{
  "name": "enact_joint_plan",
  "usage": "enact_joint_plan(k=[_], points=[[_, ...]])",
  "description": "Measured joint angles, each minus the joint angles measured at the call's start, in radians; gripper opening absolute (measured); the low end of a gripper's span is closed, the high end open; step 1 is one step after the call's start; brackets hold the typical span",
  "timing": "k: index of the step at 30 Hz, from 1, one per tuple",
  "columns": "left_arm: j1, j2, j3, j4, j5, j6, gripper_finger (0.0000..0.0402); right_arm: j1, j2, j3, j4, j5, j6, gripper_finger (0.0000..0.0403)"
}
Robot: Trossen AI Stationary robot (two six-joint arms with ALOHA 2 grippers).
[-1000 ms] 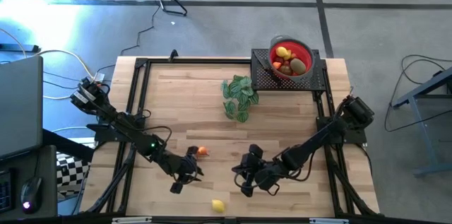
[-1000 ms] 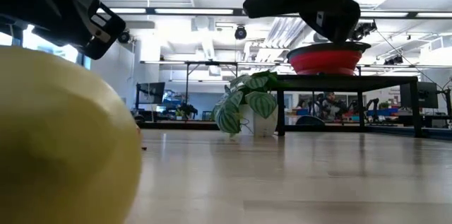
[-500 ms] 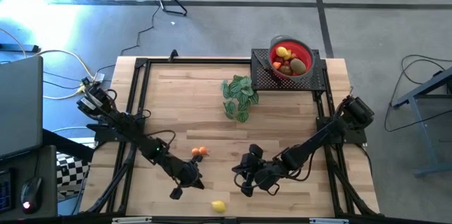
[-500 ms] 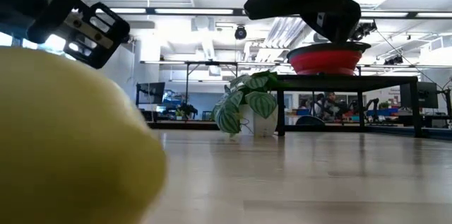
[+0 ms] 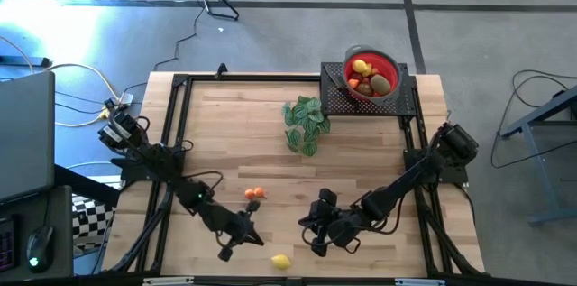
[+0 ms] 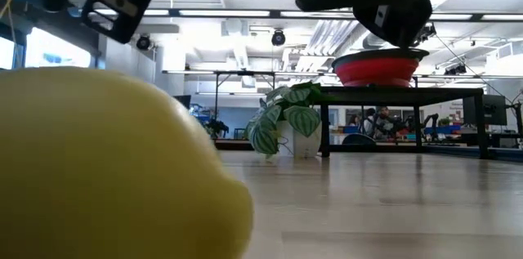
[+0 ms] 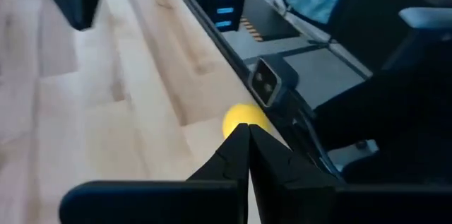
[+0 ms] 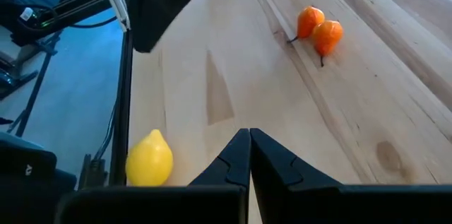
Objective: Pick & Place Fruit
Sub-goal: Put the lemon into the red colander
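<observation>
A yellow lemon (image 5: 281, 262) lies on the wooden table close to its near edge; it fills the left of the low view (image 6: 106, 169). Two small orange fruits (image 5: 254, 194) lie side by side at mid-table. My left gripper (image 5: 251, 237) is shut and hovers between the orange fruits and the lemon, pointing at the lemon (image 7: 244, 118), with a gap to it in the high view. My right gripper (image 5: 311, 235) is shut and hangs right of the lemon (image 8: 148, 159). The red bowl (image 5: 388, 60) on a black stand at the far right holds several fruits.
A green leafy plant sprig (image 5: 306, 122) stands at the table's far middle, left of the bowl's black stand (image 5: 335, 96). A black frame (image 5: 176, 124) runs along the table's edges. Bare wood lies between the plant and the two grippers.
My left gripper has shut with nothing in it and has gone from beside the orange fruits toward the near edge and the lemon. Two orange fruits now show where one showed before. The lemon has shifted a little toward the table's right.
</observation>
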Motion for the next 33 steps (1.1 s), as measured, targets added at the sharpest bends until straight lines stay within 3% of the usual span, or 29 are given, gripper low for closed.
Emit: enact_joint_plan(k=[6,9,16,20,27,33], points=[[0.014,0.011,0.105,-0.214,-0.047,0.0,0.0,-0.001,-0.042,0.0,-0.027,0.007,-0.022,0.0003],[0.029,0.026,0.142,-0.302,-0.006,0.006,0.0,-0.001,-0.076,0.0,-0.042,0.021,-0.035,0.0003],[0.067,0.087,0.174,-0.275,0.03,0.015,0.0017,0.009,-0.14,0.0,-0.066,0.044,-0.097,0.0003],[0.08,0.092,0.174,-0.275,0.027,0.016,0.0073,0.013,-0.145,0.0,-0.069,0.045,-0.113,0.0003],[0.089,0.095,0.174,-0.275,0.042,-0.014,0.0218,0.013,-0.147,0.0,-0.081,0.044,-0.107,0.0003],[0.09,0.161,0.175,-0.184,0.071,-0.037,0.0314,0.012,-0.147,0.0,-0.09,0.057,-0.107,0.0003]])
